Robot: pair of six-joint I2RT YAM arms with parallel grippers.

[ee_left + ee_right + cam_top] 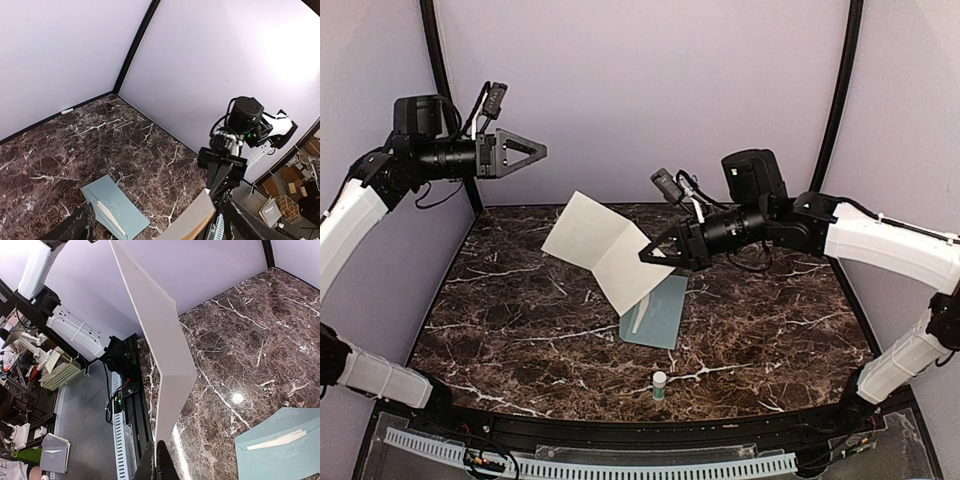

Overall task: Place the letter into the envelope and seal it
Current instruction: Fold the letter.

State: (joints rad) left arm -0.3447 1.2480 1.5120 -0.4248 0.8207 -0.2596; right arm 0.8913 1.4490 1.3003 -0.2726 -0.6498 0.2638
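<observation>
The right claw (653, 255) is pinching the letter (600, 240) by one edge, with its jaws pressed together on the sheet. The letter is fanning out from the claw tips toward the left arm and is hanging clear above the worktop (520, 320). It is bending along a centre crease, so the two halves are standing at an angle. This looks like light, thin paper with only the fold lending it stiffness. It is likely to flop, swing or slip out of a one-edge pinch if it is moved sharply. A hold close to the crease, or a second hold on the far edge, would probably be steadier.

The envelope (660, 312) is lying flat on the worktop just beneath the right claw, a little toward the arm bases. A pale strip is resting on its surface. It too is looking thin and slippery on the polished stone, and apt to slide when the letter is pushed in. The letter's lowest corner is overlapping the envelope's edge in the overhead view, and I cannot tell whether they are touching.

The left claw (535, 151) is hovering high with its fingers spread, holding nothing. It is near the letter's upper corner and well apart from the envelope. A small glue stick (660, 384) is standing nearer the bases than the envelope, below both claws.
</observation>
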